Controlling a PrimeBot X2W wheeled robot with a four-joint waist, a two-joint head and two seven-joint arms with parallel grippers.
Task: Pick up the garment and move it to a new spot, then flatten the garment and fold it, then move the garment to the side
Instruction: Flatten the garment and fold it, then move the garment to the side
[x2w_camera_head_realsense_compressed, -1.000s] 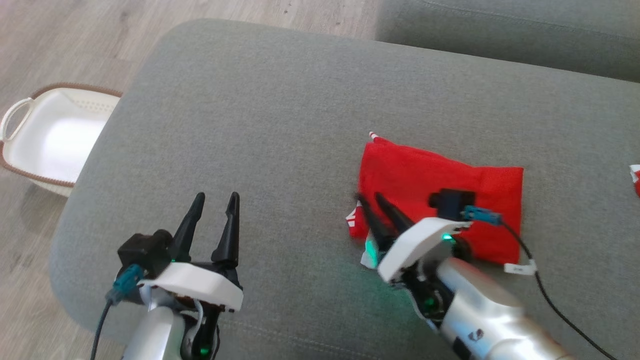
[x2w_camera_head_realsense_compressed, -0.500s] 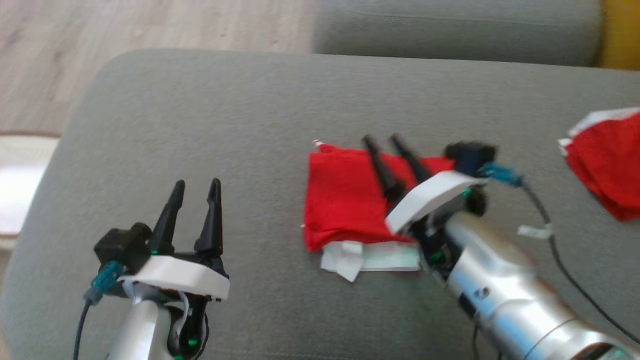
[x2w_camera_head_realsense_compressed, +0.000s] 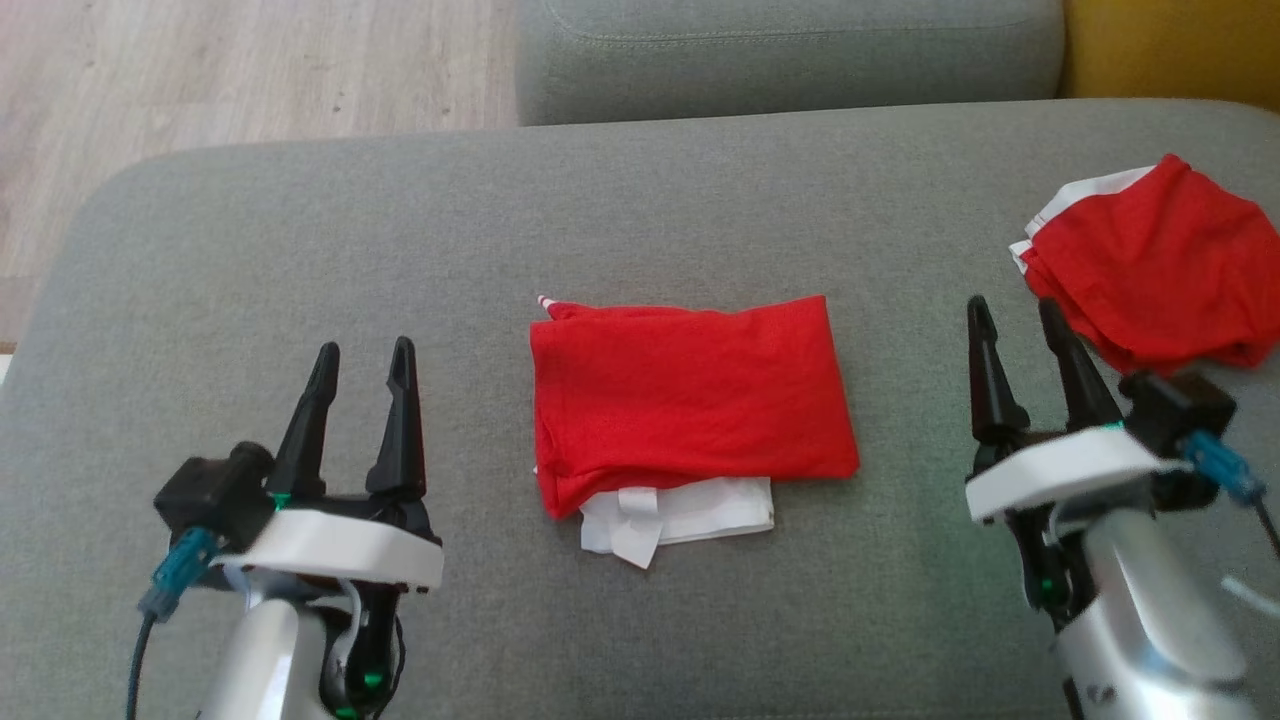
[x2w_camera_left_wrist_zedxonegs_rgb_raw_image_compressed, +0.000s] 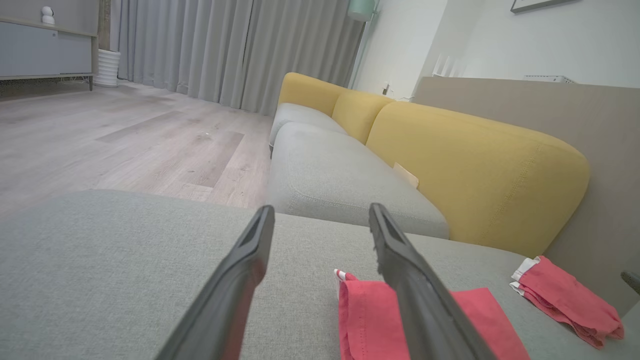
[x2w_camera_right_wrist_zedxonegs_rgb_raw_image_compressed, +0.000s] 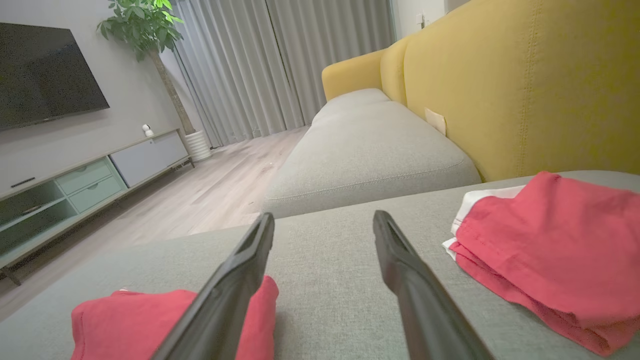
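Observation:
A folded red garment (x2w_camera_head_realsense_compressed: 690, 395) with a white layer showing at its near edge lies in the middle of the grey cushion (x2w_camera_head_realsense_compressed: 300, 250). My left gripper (x2w_camera_head_realsense_compressed: 362, 352) stands open to its left, with nothing between the fingers. To the garment's right my right gripper (x2w_camera_head_realsense_compressed: 1015, 308) is also open and apart from it. In the left wrist view the garment (x2w_camera_left_wrist_zedxonegs_rgb_raw_image_compressed: 372, 320) sits partly behind my right finger. The right wrist view has the garment (x2w_camera_right_wrist_zedxonegs_rgb_raw_image_compressed: 145, 320) at the lower left behind a finger.
A second folded red garment (x2w_camera_head_realsense_compressed: 1150, 265) lies at the cushion's right edge, close to my right gripper, and appears again in the wrist views (x2w_camera_right_wrist_zedxonegs_rgb_raw_image_compressed: 545, 250) (x2w_camera_left_wrist_zedxonegs_rgb_raw_image_compressed: 565, 300). A yellow backrest (x2w_camera_right_wrist_zedxonegs_rgb_raw_image_compressed: 525, 85) runs along the right. Wood floor (x2w_camera_head_realsense_compressed: 220, 70) lies beyond the cushion.
My right gripper has opened, let go of the garment and drawn back to its right. The camera has turned right, so the white basket has left the picture and the second garment has come in.

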